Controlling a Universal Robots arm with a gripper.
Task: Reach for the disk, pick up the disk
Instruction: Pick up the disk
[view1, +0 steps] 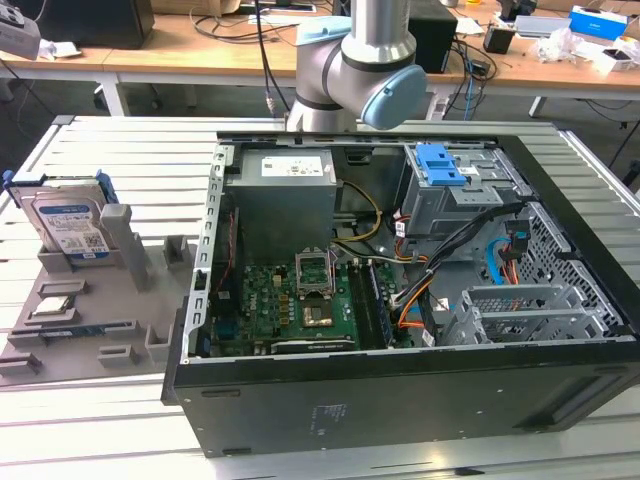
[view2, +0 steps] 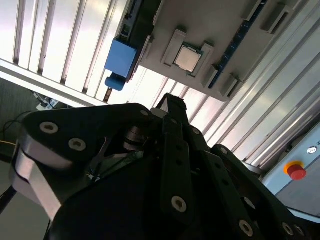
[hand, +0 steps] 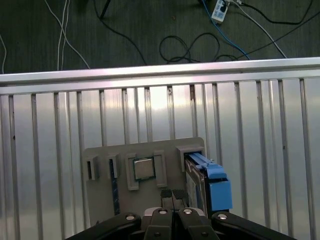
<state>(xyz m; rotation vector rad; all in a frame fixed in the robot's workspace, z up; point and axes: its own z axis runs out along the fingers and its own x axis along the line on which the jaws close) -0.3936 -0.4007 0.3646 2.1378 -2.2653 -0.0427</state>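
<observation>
Gripper (hand: 173, 194) hangs above the grey fixture plate (hand: 150, 150), fingers brought together and holding nothing; in both wrist views I see no gap between them. The disk (hand: 199, 176) stands on edge in a slot of that plate, near the fingertips but not touched, with its blue rail (hand: 216, 186) uppermost. In the exterior view the disk (view1: 66, 224) sits at the far corner of the plate on the exterior view's left, well apart from the open computer case (view1: 400, 290). Risks, in my judgement: fingers this close cannot straddle the drive and would strike its top edge. A grip taken on the plastic rail alone could flex or slip. The processor (hand: 144, 168) seated just beside the slot, and the grey slot walls, leave little side clearance. Open room lies over the slatted table (hand: 60, 140); its edge runs close beyond the plate.
</observation>
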